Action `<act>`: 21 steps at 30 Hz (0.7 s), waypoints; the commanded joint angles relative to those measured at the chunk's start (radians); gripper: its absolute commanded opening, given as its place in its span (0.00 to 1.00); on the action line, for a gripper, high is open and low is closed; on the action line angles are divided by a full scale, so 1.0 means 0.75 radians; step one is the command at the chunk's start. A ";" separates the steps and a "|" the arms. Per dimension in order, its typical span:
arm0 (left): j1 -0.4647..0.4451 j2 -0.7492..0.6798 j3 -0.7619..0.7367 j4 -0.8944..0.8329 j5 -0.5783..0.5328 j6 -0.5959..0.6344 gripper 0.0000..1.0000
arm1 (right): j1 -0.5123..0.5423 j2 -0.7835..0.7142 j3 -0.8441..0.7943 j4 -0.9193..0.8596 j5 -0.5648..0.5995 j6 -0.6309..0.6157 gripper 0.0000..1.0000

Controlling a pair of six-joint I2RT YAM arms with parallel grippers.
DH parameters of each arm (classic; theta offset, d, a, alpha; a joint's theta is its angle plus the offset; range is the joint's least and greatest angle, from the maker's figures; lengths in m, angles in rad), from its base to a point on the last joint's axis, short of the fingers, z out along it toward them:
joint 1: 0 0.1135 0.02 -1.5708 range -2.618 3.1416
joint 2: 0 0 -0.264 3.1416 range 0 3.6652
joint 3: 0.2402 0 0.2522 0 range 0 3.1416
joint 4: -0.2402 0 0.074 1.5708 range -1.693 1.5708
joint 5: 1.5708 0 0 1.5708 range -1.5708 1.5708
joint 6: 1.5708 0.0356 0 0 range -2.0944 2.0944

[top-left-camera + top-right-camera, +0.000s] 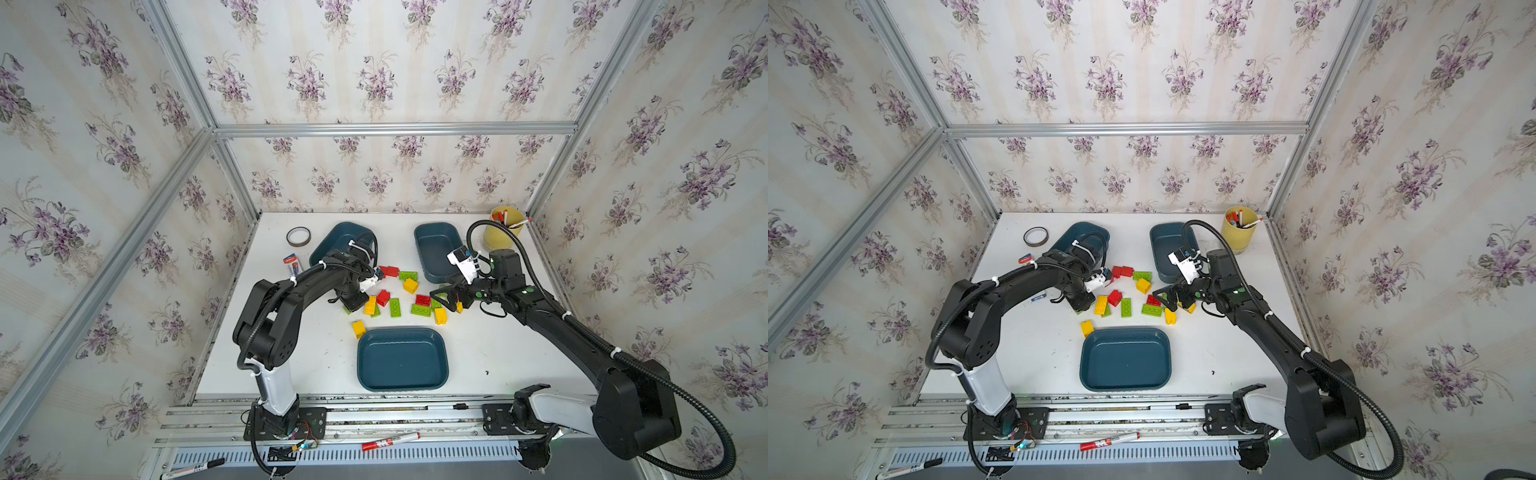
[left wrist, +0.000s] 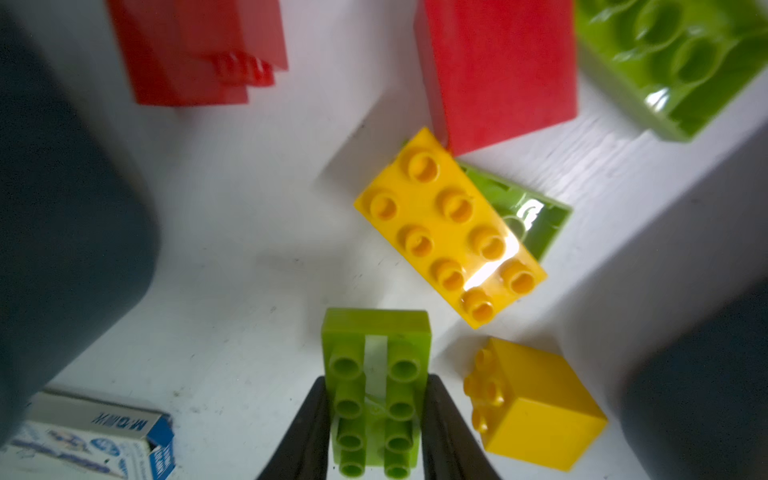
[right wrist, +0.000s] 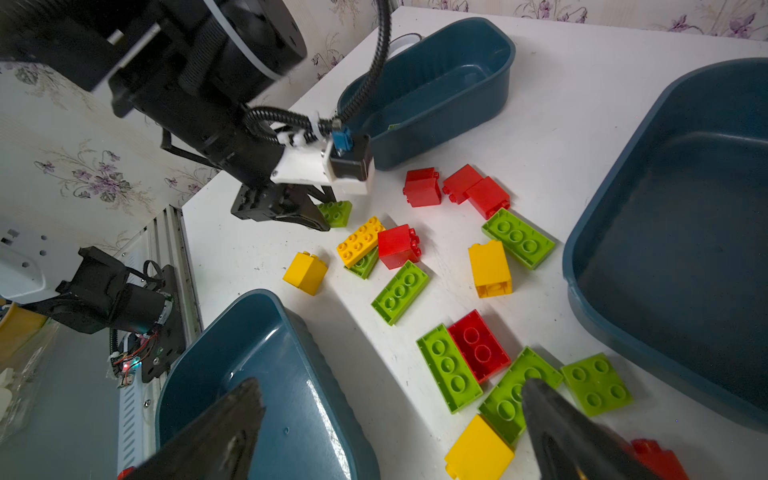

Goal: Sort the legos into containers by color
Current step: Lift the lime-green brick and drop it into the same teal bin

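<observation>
sorting barely begun: left gripper point(image 2: 376, 380) pinches a lime green brick point(image 2: 376, 332) at table point(image 1: 498, 353) level, right gripper point(image 3: 392, 386) hangs wide open, empty; other legos point(image 1: 394, 307) lie loose between three teal trays, two seemingly empty, the back left one showing a bit of green inside.

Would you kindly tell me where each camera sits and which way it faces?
Top view: high over the front, facing down at the table; left arm, right arm show.
Top view: same perch, same table, both arms.
Left wrist: above the left gripper, facing the green brick between its fingers.
Right wrist: behind the open right gripper, facing the left arm.
Shared: both wrist views show that green brick.
</observation>
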State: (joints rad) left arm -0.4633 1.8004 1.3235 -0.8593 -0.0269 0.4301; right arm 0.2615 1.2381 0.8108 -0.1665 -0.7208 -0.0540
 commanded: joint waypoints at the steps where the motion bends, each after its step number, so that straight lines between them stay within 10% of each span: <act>1: 0.011 -0.066 0.058 -0.098 0.083 -0.078 0.30 | 0.001 0.010 0.028 0.059 -0.041 0.040 1.00; 21: 0.312 0.220 0.542 -0.002 -0.110 -0.318 0.30 | 0.009 0.064 0.058 0.170 -0.105 0.124 1.00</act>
State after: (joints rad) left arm -0.2451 1.9396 1.7111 -0.8932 -0.0814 0.2348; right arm 0.2657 1.2835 0.8429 -0.0864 -0.7776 0.0227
